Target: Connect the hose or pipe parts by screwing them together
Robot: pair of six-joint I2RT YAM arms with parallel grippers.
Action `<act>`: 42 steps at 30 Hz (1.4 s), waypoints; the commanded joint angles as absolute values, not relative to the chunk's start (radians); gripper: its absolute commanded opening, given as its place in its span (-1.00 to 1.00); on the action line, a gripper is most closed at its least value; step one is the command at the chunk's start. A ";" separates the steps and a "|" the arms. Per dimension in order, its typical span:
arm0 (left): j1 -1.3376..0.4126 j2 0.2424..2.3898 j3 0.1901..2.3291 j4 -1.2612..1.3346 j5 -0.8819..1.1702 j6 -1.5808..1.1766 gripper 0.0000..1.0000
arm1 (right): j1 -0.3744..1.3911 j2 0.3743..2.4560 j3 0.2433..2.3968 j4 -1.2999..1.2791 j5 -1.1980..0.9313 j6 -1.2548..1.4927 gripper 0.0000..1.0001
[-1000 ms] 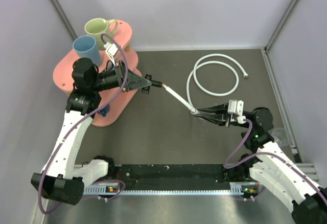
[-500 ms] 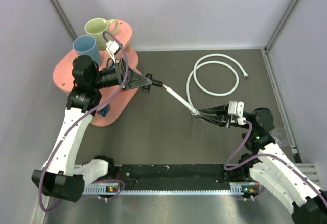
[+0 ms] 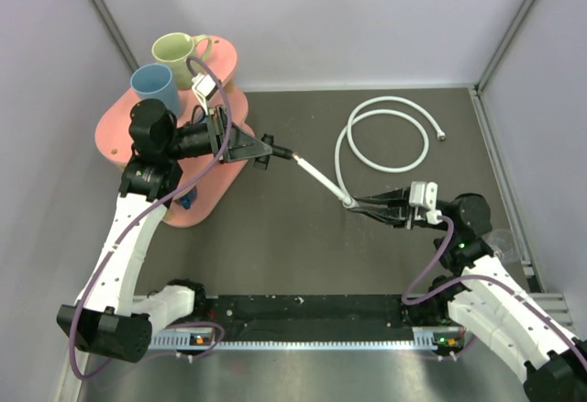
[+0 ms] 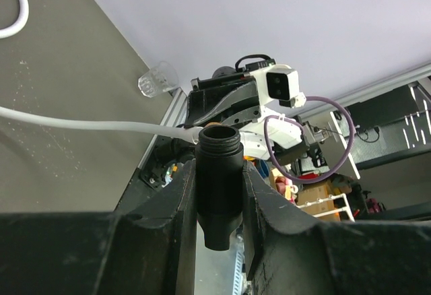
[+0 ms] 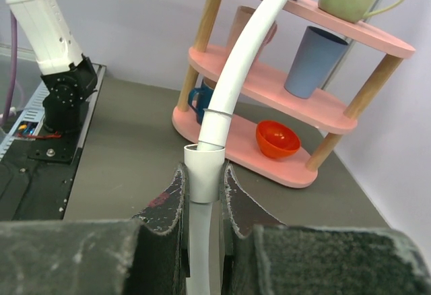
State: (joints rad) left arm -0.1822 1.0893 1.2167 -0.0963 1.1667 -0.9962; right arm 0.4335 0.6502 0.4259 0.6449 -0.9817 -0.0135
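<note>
Left jaws: nearly closed, clamping the black threaded connector (image 4: 219, 180)
Right jaws: shut on the white hose (image 5: 232, 86) near its end
Change: left wrist has rolled slightly, hose fitting (image 3: 293, 156) stays at the connector; screwing likely underway
Rest of hose: coiled far right on the counter (image 3: 275, 264)

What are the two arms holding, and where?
The left tool clamps the connector around its body; the right tool clamps the hose at a sleeve near its end.

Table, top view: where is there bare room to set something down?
Bare: the table between the taut hose and the black base rail; also the back strip between shelf and its coil. Crowded: the diagonal between left gripper and right gripper.
</note>
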 commanded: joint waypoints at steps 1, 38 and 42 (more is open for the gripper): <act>-0.178 1.091 1.223 -0.028 1.206 -0.986 -1.00 | 0.430 0.661 0.466 0.753 -1.052 0.038 -1.00; -0.276 1.147 1.247 -0.097 1.377 -0.707 -1.00 | 0.431 0.818 0.876 -0.027 -1.147 -0.403 -1.00; -0.297 1.146 1.236 -0.098 1.368 -0.706 -1.00 | 0.430 0.848 0.913 -0.055 -1.106 -0.407 -1.00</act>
